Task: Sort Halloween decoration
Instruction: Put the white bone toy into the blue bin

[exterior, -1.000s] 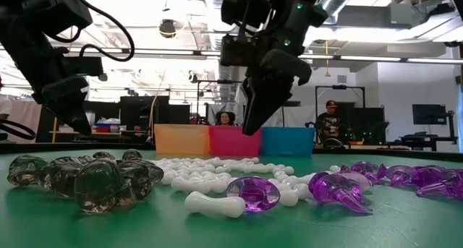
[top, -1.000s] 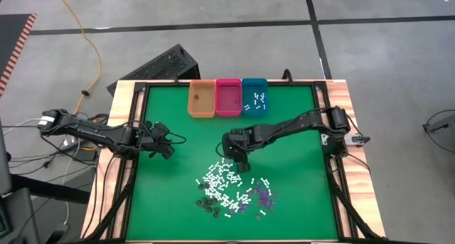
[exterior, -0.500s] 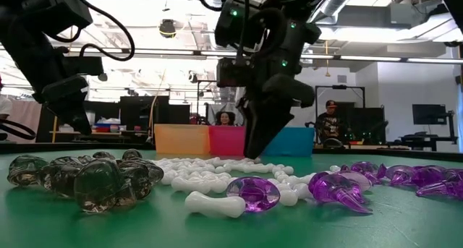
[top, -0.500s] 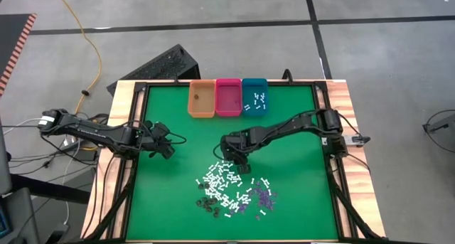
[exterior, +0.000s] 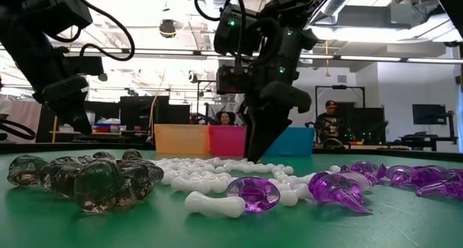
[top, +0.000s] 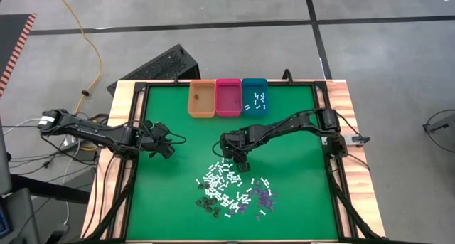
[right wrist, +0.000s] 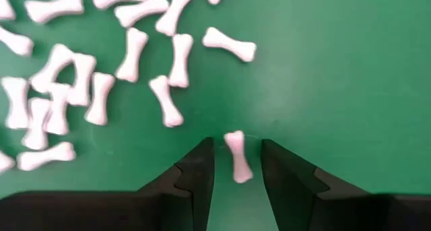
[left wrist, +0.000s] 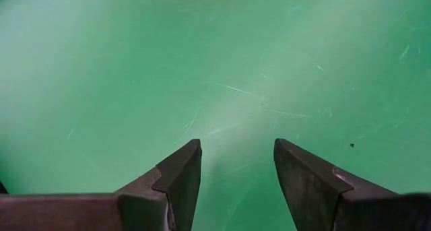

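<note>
My right end effector [right wrist: 236, 165] is down at the bin-side edge of the bone pile [top: 224, 183] on the green surface [top: 298, 194], fingers spread around one white bone [right wrist: 236, 155]. Next I must pinch it. My left end effector [left wrist: 236, 174] waits, partly open. The teal bin [top: 254, 96] holds white bones; the pink bin [top: 228, 97] looks empty.

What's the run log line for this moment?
right gripper: open, straddling one white bone at pile edge | left gripper: open, idle over bare green mat | teal bin: holds bones
</note>
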{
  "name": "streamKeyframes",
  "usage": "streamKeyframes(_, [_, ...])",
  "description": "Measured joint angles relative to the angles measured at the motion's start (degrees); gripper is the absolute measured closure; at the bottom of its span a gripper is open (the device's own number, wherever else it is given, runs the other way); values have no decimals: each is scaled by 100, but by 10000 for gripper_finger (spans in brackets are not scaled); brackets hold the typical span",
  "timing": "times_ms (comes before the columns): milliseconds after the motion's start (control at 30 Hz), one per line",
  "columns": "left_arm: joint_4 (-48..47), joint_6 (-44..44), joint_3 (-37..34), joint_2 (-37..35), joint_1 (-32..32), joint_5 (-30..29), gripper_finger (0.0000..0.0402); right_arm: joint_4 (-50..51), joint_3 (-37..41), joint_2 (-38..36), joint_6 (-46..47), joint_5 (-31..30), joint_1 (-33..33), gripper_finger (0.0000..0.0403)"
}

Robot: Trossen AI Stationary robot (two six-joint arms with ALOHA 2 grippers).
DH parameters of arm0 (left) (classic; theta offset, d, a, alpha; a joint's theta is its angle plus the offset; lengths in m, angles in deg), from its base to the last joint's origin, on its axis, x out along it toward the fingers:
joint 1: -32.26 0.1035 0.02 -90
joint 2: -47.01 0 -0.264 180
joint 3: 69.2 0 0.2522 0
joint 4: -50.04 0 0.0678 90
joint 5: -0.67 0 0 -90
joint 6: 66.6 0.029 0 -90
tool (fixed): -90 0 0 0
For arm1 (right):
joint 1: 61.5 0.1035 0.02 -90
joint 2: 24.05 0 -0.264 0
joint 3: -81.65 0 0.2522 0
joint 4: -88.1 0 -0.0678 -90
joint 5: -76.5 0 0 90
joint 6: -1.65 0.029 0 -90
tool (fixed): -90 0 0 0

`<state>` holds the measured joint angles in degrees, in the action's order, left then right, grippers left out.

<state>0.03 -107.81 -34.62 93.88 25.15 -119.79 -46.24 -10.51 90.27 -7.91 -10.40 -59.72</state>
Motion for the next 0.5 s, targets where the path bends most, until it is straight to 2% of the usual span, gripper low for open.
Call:
streamKeyframes(233, [-7,2,0,0,2,0,223,21,-6,70,6,1,-4,259])
streamKeyframes(500, [-2,0,0,0,2,0,223,179,6,50,5,3,-80,330])
